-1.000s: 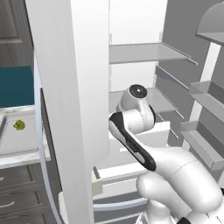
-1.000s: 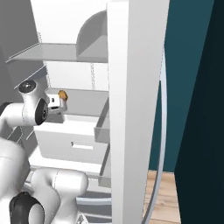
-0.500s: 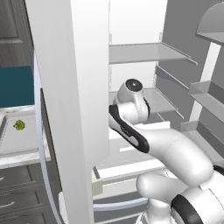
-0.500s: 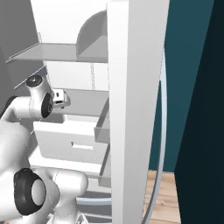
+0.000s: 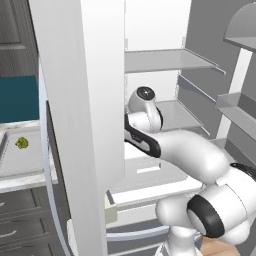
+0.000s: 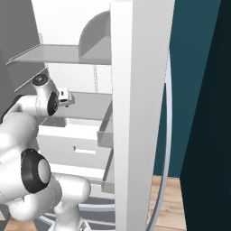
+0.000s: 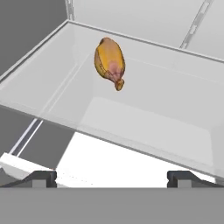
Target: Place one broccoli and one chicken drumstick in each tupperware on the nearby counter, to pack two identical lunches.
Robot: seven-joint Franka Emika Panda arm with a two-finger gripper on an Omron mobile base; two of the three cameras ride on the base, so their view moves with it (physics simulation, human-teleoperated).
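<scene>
An open fridge (image 5: 100, 100) takes up the middle of both base views, its white door edge standing tall in the centre and grey shelves running across the upper right of the left base view. The white arm (image 5: 185, 155) rises from the lower right of that view and bends in toward the fridge's middle shelf. At the far left edge sits the marble-look counter (image 5: 20, 177) above dark drawer fronts, and on it a pale tupperware (image 5: 7, 157) with a small green broccoli (image 5: 21, 143) lying inside it. In the hand view a glass shelf (image 7: 131, 122) spreads across the frame, and a golden-brown chicken drumstick (image 7: 110, 62) lies on it in the upper middle, bone end pointing down the frame. The gripper (image 7: 112, 177) has its two dark fingertips (image 7: 43, 177) spread wide at the bottom corners, holding nothing and well apart from the drumstick.
</scene>
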